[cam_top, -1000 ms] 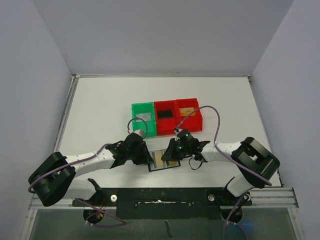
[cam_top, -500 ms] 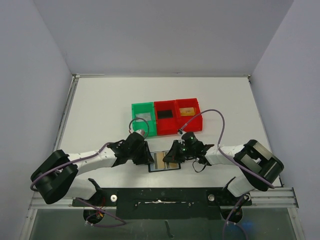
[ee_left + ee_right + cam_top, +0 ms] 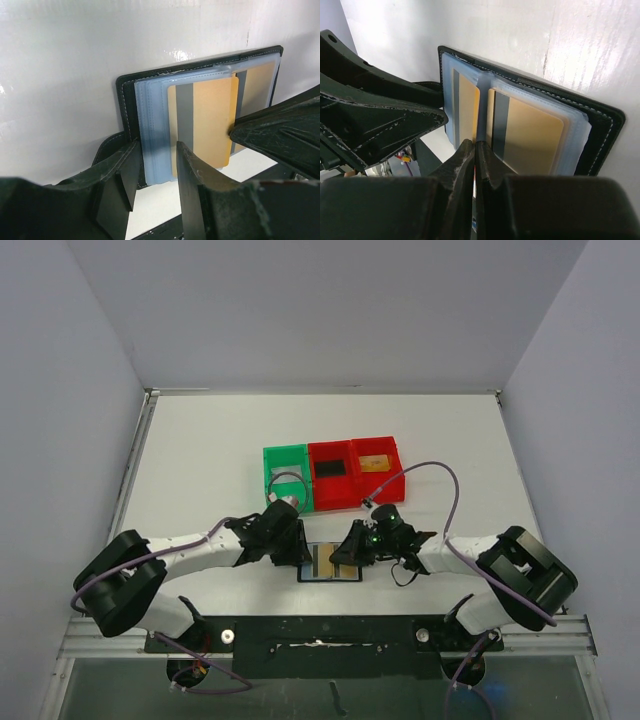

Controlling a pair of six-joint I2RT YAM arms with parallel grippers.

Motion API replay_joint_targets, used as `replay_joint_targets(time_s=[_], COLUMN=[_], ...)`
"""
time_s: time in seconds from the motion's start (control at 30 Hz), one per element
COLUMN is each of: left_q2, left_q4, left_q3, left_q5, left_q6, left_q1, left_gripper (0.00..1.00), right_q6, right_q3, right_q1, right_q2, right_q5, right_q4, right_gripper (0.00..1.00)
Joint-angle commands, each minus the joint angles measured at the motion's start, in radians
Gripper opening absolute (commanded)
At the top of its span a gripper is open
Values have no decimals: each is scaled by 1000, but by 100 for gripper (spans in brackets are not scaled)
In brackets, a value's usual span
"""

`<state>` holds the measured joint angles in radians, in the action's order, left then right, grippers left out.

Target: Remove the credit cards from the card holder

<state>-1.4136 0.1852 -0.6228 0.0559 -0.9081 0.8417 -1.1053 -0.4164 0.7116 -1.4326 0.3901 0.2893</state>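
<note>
My left gripper (image 3: 157, 149) had its jaws apart, low in the left wrist view, straddling the lower edge of the bluish sleeves (image 3: 152, 110). Couldn't tell if either finger touched them. My right gripper (image 3: 473, 145) was pressed together, nothing visible between the fingers. Its tips sat at the centre fold of the sleeves, bottom middle of the right wrist view. In the left wrist view, that same gripper came in from the right edge, with its tip against the right side of a gold card (image 3: 210, 120).

That gold card had a grey stripe and sat in the sleeve, centre frame. A second gold card (image 3: 260, 80) showed in the other pocket, upper right.

The card holder (image 3: 330, 562) lay open flat on the white table (image 3: 200, 460), lower centre of the top view, between both grippers.

Above it in that view stood three bins in a row. The green bin (image 3: 270, 485) held a grey card (image 3: 290, 473). The middle red bin (image 3: 335, 498) held a black card (image 3: 331, 467). The right red bin (image 3: 390, 485) held a third gold card (image 3: 375, 462).
</note>
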Motion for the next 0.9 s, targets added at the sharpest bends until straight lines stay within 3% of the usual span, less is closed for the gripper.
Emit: replay_joint_targets(time_s=[0.0, 0.57, 0.87], left_q2=[-92, -108, 48], left_q4=[65, 139, 165], left_q3=[-10, -16, -31], left_q5=[-100, -187, -187], left_q6=[31, 35, 10], left_q1=[27, 47, 47], left_gripper=[36, 32, 39], right_q6=[22, 58, 75], right_q3=[-7, 57, 60], right_q1=[-27, -90, -114], right_q2=[43, 121, 146], right_q5=[42, 43, 30], right_q4=[25, -50, -84], right_gripper=[1, 2, 3])
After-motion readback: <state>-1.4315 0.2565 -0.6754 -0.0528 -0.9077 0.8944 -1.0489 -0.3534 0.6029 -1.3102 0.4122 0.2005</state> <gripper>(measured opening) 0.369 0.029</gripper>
